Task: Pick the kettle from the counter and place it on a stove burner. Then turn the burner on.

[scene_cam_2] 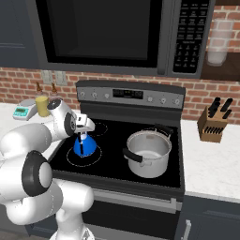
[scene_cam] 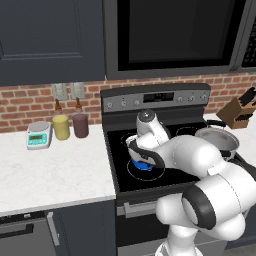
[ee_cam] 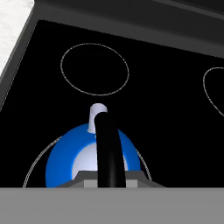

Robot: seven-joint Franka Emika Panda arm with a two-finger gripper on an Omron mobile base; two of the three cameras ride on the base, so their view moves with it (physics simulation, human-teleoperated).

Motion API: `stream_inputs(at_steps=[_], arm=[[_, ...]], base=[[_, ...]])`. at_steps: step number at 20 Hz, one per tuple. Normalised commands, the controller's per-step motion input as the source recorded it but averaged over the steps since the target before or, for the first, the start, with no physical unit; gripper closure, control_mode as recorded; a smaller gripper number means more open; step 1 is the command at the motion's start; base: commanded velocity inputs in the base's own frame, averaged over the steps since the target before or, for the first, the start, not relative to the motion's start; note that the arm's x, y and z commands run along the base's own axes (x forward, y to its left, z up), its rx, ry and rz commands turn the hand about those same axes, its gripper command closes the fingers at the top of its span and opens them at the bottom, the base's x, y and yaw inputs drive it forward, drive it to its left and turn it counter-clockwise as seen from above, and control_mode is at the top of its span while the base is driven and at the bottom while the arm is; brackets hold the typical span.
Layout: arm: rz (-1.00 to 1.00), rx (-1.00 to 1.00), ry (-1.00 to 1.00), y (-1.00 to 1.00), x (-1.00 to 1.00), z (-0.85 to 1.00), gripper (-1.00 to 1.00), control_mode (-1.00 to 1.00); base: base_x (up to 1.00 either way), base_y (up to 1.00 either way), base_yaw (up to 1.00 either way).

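You see the black glass stove top (scene_cam_2: 140, 180) with the silver pot (scene_cam_2: 149, 153) on its right side. On the near-left stove burner (scene_cam_2: 70, 161), the large white-lined circle, sits the blue kettle (scene_cam_2: 85, 146), inside the ring. Your gripper (scene_cam_2: 85, 130) is directly above the kettle, just at its top. In the hand view the kettle's black handle (ee_cam: 106, 148) rises straight up the middle between the fingertips; whether the fingers pinch it, you cannot tell from these pictures.
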Motion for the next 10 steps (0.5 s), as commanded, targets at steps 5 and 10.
stream_inputs(at_steps=[5, 10], arm=[[0.0, 0.0, 0.0, -0.01, 0.0, 0.0, 1.0, -1.0], [0.0, -0.03, 0.03, 0.0, 0.0, -0.12, 1.0, -1.0]], base=[[0.0, 0.0, 0.0], [0.0, 0.0, 0.0]])
